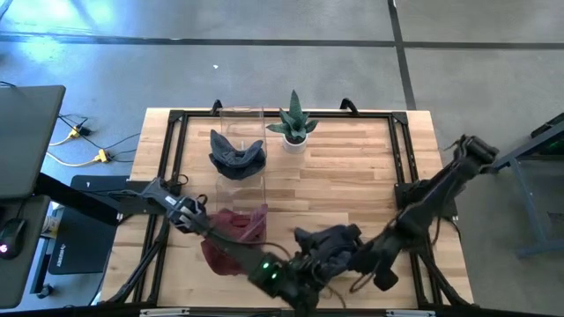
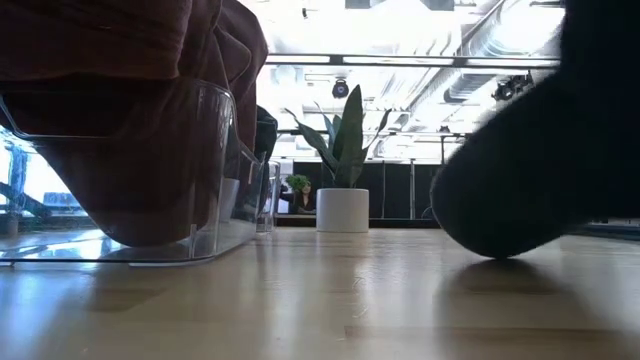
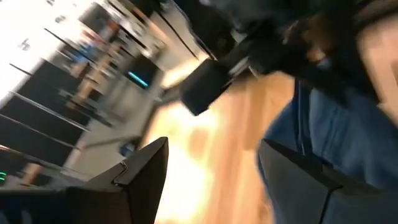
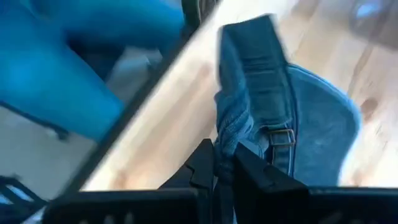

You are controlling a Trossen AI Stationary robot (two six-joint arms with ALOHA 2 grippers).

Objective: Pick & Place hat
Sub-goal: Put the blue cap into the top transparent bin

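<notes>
- High view: a denim cap (image 1: 330, 242) hangs from the right gripper near the front edge of the table (image 1: 352, 167), and both arms meet over it. The right gripper (image 1: 345, 255) comes in from the right edge and holds the cap; the left gripper (image 1: 304, 282) reaches across from the left, just beside the cap's front. A clear bin (image 1: 240, 172) holds a dark hat (image 1: 236, 154) at the back and a maroon hat (image 1: 233, 233) nearer the front. A potted plant (image 1: 294, 128) stands beside the bin at the back.
- Low view: the maroon hat bulges over the bin's clear wall, the plant stands behind, and a dark rounded mass on the right touches the tabletop; it is probably the cap, though it is too close to be sure.
- Left wrist view: the fingers (image 3: 146, 180) stand apart with nothing between them, the blue cloth just beside one tip.
- Right wrist view: the fingers (image 4: 205, 168) are pinched on a fold of the cap's rear band, close to its strap buckle (image 4: 280, 138).
- Handling: the cap looks light and floppy, so it should sag when lifted. The stitched band or stiffer brim seems the soundest hold, as thin crown cloth may slip.
</notes>
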